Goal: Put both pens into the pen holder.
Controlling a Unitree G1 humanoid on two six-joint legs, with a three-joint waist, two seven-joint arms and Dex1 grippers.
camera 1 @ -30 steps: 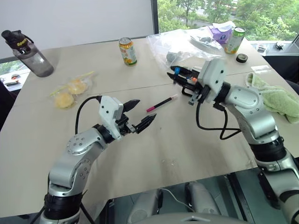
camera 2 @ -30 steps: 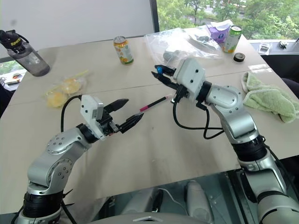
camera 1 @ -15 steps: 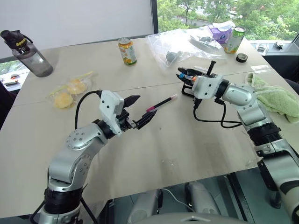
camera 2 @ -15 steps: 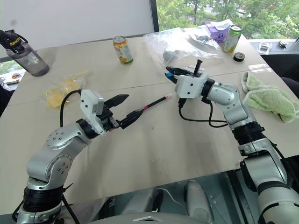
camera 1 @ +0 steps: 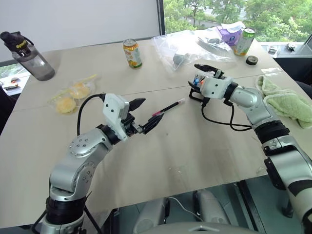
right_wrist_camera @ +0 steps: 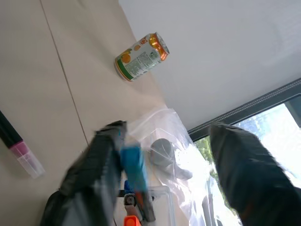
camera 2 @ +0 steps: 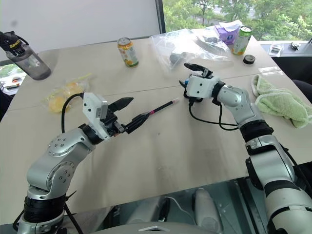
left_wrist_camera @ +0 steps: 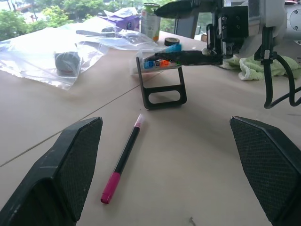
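The black pen with magenta-pink ends (camera 1: 168,107) lies on the table, just beyond my left gripper (camera 1: 146,113), which is open and empty. In the left wrist view that pen (left_wrist_camera: 123,160) lies between the fingers, further out. The pen holder (left_wrist_camera: 162,89), a small black stand with a looped base, stands to the right. The other pen's light-blue cap (left_wrist_camera: 174,47) sticks up from its top among bright marker caps. My right gripper (camera 1: 199,74) hovers over the holder, open. The blue cap (right_wrist_camera: 132,162) sits beside one finger, not clamped.
Behind the holder lies a clear plastic bag (camera 1: 187,48). An orange-label can (camera 1: 132,53) stands at the back, a water bottle (camera 1: 29,57) at the far left, and a bag of yellow items (camera 1: 73,92) nearer. A green towel (camera 1: 287,102), a green can (camera 1: 245,42) and a tape roll (camera 1: 251,60) are on the right.
My right gripper carried the blue-capped pen forward and down onto the pen holder, rolled its wrist, and opened. The left gripper stayed put and open.
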